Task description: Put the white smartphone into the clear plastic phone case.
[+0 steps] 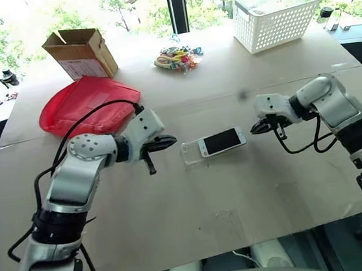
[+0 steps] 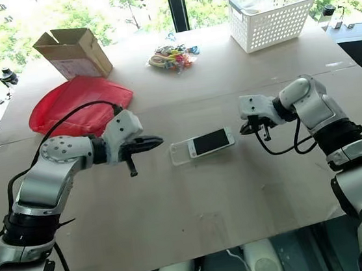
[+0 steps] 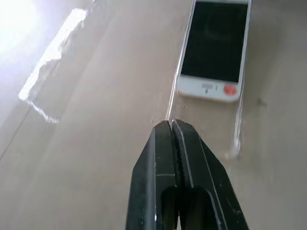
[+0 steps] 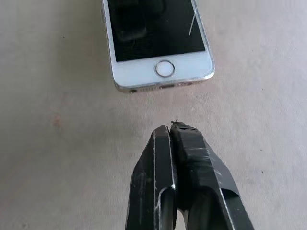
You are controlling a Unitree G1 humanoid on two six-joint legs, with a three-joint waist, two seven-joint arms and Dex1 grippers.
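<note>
While both pincers sat empty with their black fingers pressed together, the left gripper (image 3: pixel 171 125) hovered just above the near end of the clear plastic phone case (image 1: pixel 191 152), and the right gripper (image 4: pixel 176 127) hung just short of the home-button end of the white smartphone (image 1: pixel 221 141). Seen from the head, the phone lay flat on the table (image 1: pixel 196 212) between the two arms, screen up, one end overlapping the case and the other jutting past it toward the right arm, so it did not look fully seated.

Judging by that, the sensible move was to use the closed tips as pushers: brace the case's free end with the left, nudge the phone's exposed end with the right until its corners cleared the rim, then press down gently.

As for materials, the case was thin, glossy and nearly invisible, with shallow raised edges likely to skid on the matte, cardboard-like tabletop. The phone was rigid, with a glassy black screen, white bezels and rounded corners.
</note>
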